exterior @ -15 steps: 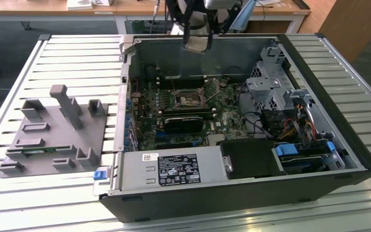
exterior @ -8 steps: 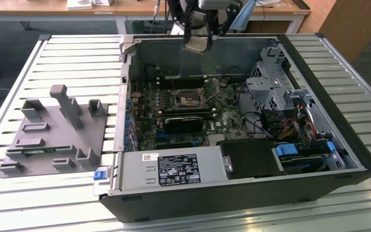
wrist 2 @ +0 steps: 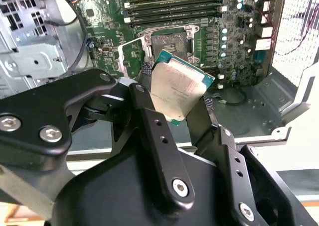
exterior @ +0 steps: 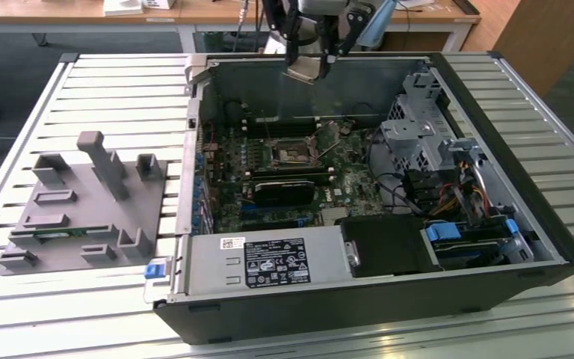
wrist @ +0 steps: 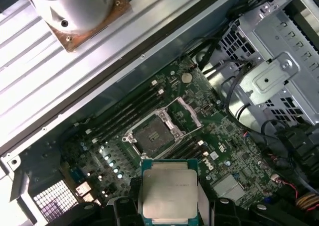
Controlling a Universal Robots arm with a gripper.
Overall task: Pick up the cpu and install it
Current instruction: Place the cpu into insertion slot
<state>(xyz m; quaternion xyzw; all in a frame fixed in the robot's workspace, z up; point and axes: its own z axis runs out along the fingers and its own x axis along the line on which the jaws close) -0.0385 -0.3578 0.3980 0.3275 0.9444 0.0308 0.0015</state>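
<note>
Transfer stage. My pincer (wrist 2: pixel 172 94) is closed on the cpu (wrist 2: pixel 179 79) by two opposite edges, holding it in the air above the open computer case (exterior: pixel 367 314) on the slatted tabletop (exterior: pixel 117 90), well clear of the bare socket (wrist: pixel 152 136), whose retaining frame (wrist: pixel 187 110) stands open. To my judgement, good practice here: keep the chip level, square its edges to the socket, avoid any sideways drag across the contacts.

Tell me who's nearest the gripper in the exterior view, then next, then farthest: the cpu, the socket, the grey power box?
1. cpu, clamped in the gripper.
2. socket, down inside the case.
3. grey power box, at the case's end toward the camera.
</note>
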